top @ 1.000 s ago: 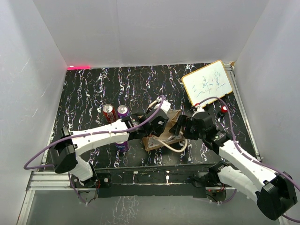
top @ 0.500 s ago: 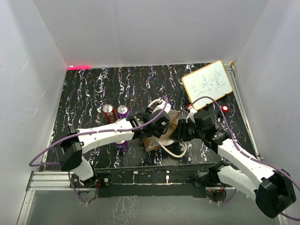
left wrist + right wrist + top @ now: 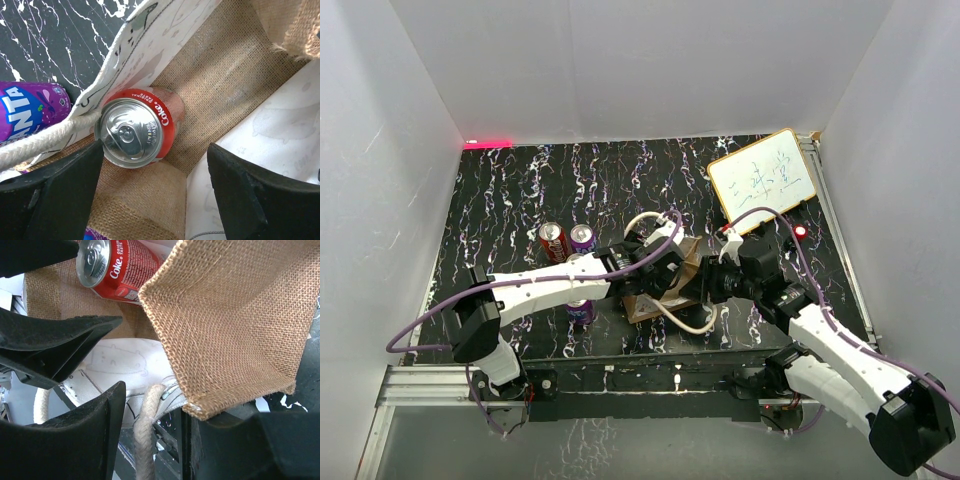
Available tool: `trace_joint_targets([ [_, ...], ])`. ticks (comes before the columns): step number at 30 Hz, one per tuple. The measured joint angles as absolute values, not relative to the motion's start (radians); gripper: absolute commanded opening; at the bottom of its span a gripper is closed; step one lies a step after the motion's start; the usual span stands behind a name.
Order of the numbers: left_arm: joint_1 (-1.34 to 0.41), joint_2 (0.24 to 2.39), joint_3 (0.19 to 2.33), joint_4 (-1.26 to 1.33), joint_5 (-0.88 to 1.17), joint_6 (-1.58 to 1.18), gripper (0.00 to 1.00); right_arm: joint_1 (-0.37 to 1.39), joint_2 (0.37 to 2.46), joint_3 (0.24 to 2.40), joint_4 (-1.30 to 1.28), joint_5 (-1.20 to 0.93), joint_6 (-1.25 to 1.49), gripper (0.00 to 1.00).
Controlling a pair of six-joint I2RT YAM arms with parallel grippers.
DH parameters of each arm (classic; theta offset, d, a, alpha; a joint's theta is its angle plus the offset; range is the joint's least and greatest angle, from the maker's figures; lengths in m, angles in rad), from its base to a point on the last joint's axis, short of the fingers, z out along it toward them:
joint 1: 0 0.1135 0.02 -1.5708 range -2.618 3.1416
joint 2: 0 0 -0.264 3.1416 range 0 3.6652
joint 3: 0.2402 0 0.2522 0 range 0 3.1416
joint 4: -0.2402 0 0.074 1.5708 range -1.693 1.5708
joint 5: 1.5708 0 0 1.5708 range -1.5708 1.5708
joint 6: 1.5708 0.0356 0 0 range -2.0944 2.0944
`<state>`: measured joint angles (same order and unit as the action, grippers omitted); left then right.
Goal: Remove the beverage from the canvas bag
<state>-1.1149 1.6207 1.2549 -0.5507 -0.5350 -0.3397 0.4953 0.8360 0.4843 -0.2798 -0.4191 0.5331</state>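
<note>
The tan canvas bag [image 3: 648,304] sits at the table's front centre, mouth open. A red Coke can [image 3: 135,131] stands inside against the pale lining; it also shows in the right wrist view [image 3: 117,267]. My left gripper [image 3: 668,268] reaches into the bag; in the left wrist view [image 3: 155,195] it is open, its jaws either side of the burlap floor just short of the can, not touching it. My right gripper [image 3: 706,286] holds the bag's rim; in the right wrist view [image 3: 155,440] its jaws close round the lining edge and a cream rope handle [image 3: 145,445].
A purple Fanta can [image 3: 25,107] lies just outside the bag's left wall, also in the top view [image 3: 582,311]. A red can [image 3: 552,241] and a purple can [image 3: 582,237] stand left of the bag. A yellow-framed white board [image 3: 763,180] leans at the back right.
My left gripper has pushed further into the bag. My right gripper has shifted down and left with the bag's rim, and the bag has turned slightly.
</note>
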Motion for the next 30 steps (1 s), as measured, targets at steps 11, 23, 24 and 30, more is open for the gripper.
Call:
trace_joint_targets([
  [11,-1.1,1.629,1.287,-0.585,-0.568,-0.314,0.93,0.495,0.864,0.479,-0.255,-0.426,0.532,0.45],
  [23,-1.068,1.713,1.319,-0.568,-0.597,-0.25,0.94,0.496,0.863,0.472,-0.249,-0.415,0.529,0.45],
  [24,-1.068,1.723,1.319,-0.569,-0.597,-0.247,0.94,0.496,0.861,0.47,-0.247,-0.414,0.529,0.45],
  [30,-1.068,1.739,1.301,-0.554,-0.577,-0.255,0.93,0.496,0.849,0.445,-0.234,-0.414,0.53,0.45],
])
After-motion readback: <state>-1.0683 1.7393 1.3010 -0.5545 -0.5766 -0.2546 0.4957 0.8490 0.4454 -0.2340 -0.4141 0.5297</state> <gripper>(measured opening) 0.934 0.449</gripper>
